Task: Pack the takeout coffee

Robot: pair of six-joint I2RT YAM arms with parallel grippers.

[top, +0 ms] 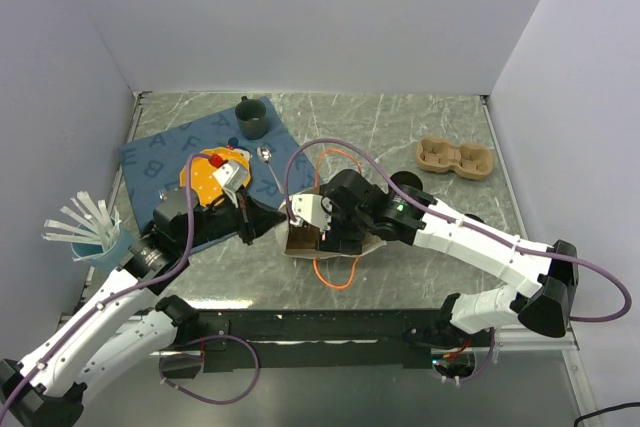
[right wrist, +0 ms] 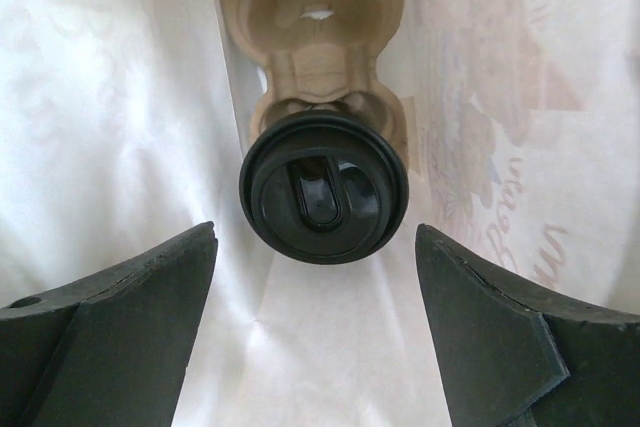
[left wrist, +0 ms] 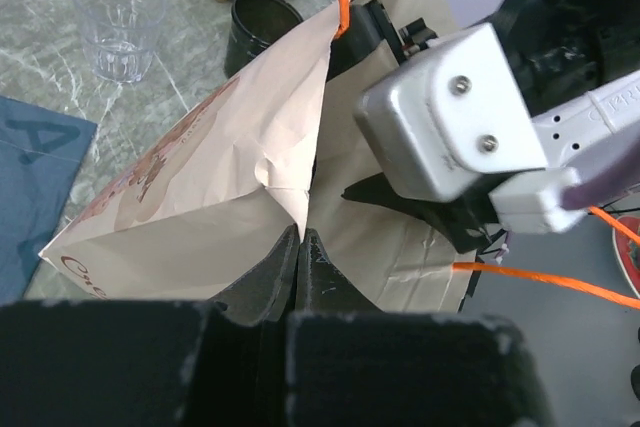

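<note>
My left fingers (left wrist: 300, 262) are closed tight on the bag (left wrist: 200, 177) edge. My right fingers (right wrist: 316, 317) are wide open inside the bag and hold nothing. The lidded cup (right wrist: 323, 187) sits in the tray (right wrist: 300, 47) just ahead of them.

Grey-green marbled table (top: 400, 127) lay under the right gripper (right wrist: 315, 237). Plain white back wall (top: 320, 17) stood well beyond it, white side walls (top: 50, 67) to its left and right. Light was even, shadows soft.

Both arms are white shells with black joints: left arm (top: 100, 317) lower left, right arm (top: 490, 247) lower right. Purple cable (top: 335, 141) on each. Silver block (left wrist: 450, 117) with two screws, upper right. The right gripper (right wrist: 315, 232) has matte black wedge fingers (right wrist: 110, 337).
</note>
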